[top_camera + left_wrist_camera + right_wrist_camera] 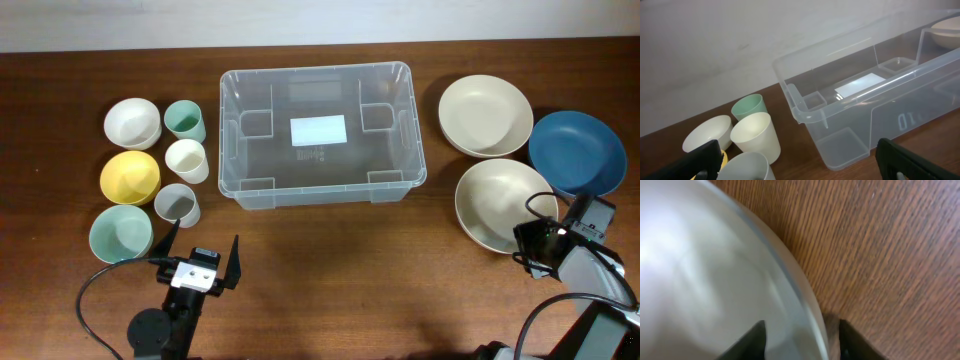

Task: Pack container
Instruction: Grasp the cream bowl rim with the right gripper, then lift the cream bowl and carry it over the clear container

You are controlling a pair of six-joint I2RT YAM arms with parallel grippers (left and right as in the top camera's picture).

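The container point(250, 150), a large clear tub with a white label on its base, stands empty at the table's middle; the left wrist view shows its near corner point(850, 100). My right gripper point(535, 240) is at the near right rim of a beige bowl point(495, 200). In the right wrist view its fingers point(801, 330) straddle that bowl's rim point(700, 270), one inside and one outside, with a small gap left at the outer finger. My left gripper point(205, 235) is open over bare table near the grey cup point(177, 203), its fingers point(802, 167) wide apart and empty.
A second beige bowl point(485, 115) and a blue bowl point(577, 150) lie at the right. At the left are a white bowl point(132, 122), yellow bowl point(130, 176), mint bowl point(120, 233), green cup point(185, 120) and cream cup point(187, 158).
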